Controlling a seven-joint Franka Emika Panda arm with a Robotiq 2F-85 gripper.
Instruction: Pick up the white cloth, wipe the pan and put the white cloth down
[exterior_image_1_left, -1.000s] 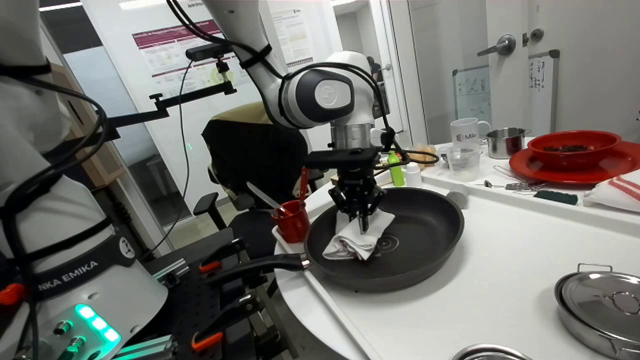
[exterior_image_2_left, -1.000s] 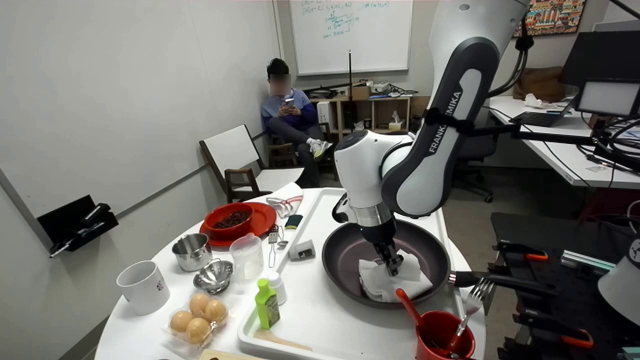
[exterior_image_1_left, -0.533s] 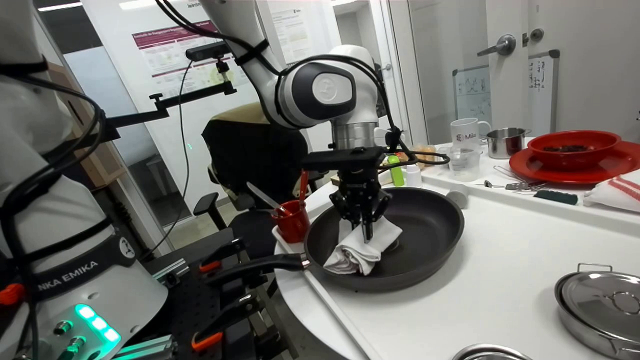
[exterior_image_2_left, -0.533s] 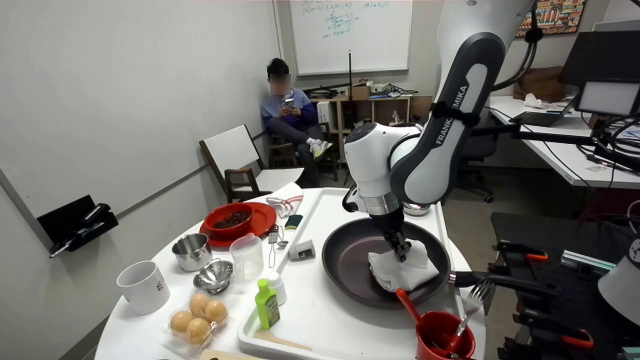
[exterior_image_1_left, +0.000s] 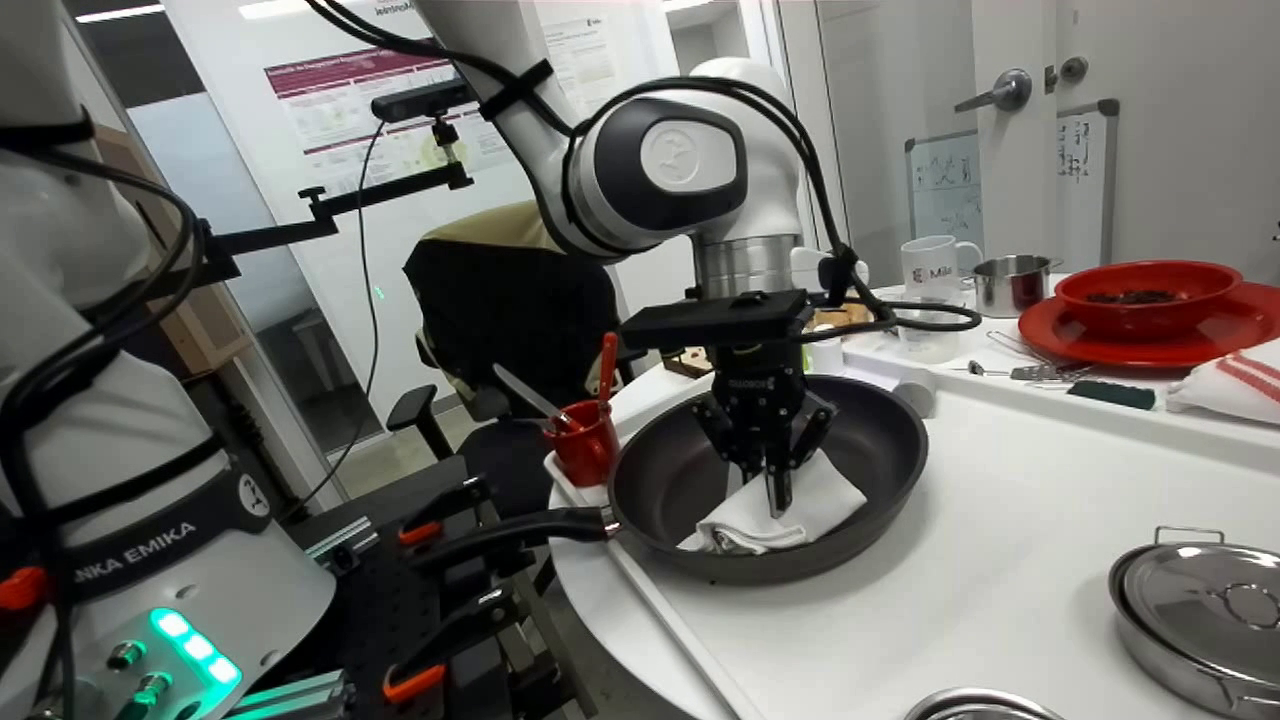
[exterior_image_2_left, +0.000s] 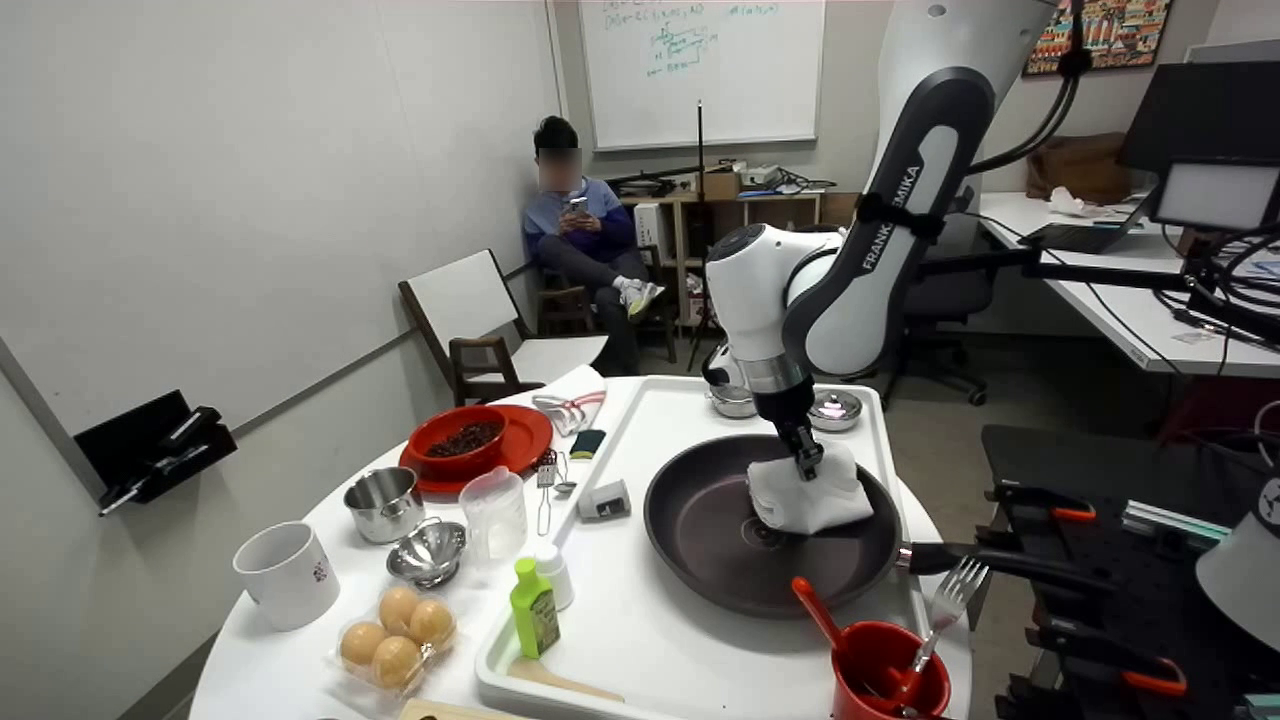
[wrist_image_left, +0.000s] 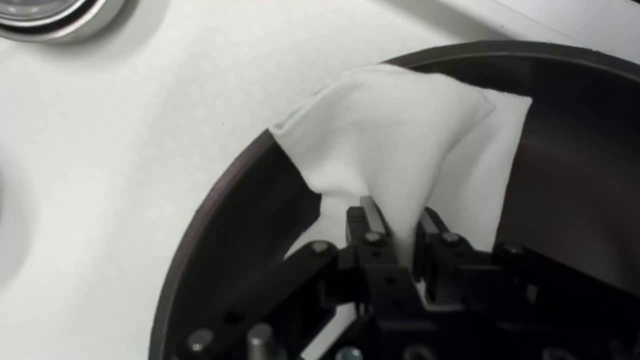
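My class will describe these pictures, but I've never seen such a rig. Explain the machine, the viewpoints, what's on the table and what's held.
The machine is a white robot arm ending in a black pincer. Two pictures are taken from different places outside it; the third looks down from its wrist.

On the white table is a white tray with a dark frying pan on it. Near the pan is a red cup holding a fork. Other things outside the tray include a red bowl on a red plate and a white mug.

The pincer is shut on a white cloth inside the pan: in the wrist view, a fold of it shows between the fingers.
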